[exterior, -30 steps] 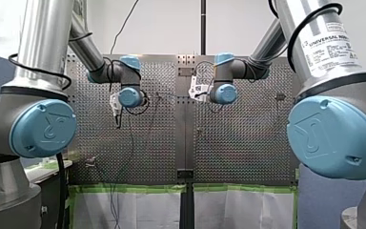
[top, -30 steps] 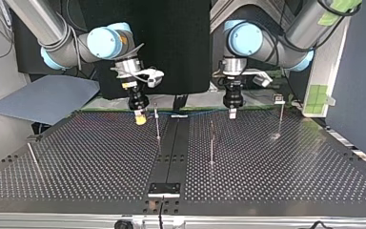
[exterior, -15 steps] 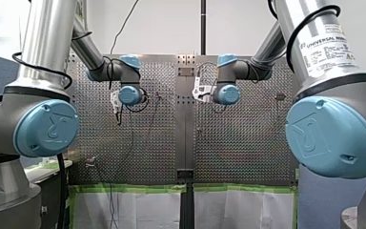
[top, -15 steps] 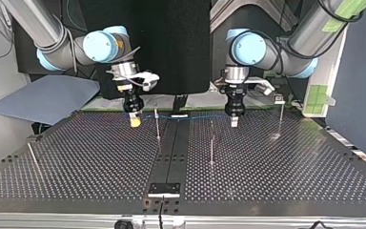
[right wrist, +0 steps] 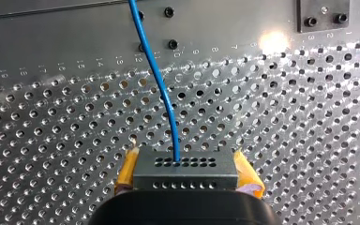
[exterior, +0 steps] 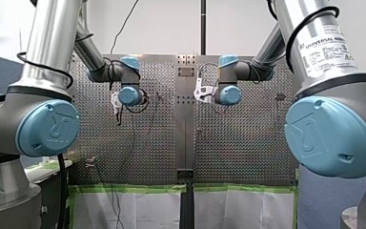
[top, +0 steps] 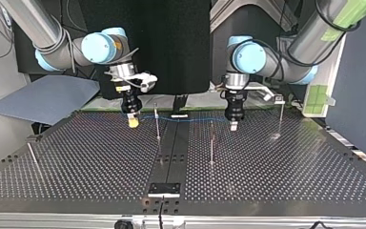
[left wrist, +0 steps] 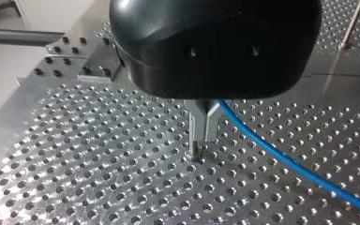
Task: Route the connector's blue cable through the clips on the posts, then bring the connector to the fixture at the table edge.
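Note:
My right gripper [right wrist: 187, 169] has its yellow pads shut on a grey connector [right wrist: 186, 161]. The blue cable [right wrist: 161, 84] leaves the connector's face and runs away over the plate. In the top view this gripper [top: 132, 121] hangs low at the left, and the cable [top: 186, 119] stretches past a clip post [top: 157, 121] to my left gripper [top: 232, 125] at the right. In the left wrist view the metal fingers [left wrist: 200, 149] are shut just above the plate, with the cable [left wrist: 281, 157] running out from beside them.
Further thin posts stand on the perforated table: one in the middle [top: 212, 145], one with a clip at the top view's right [top: 280, 117], one leaning at its left [top: 33, 160]. A black fixture [top: 163, 189] sits at the near table edge.
In the top view my right gripper has shifted left and my left gripper has dropped lower toward the plate. The blue cable now shows stretched between them.

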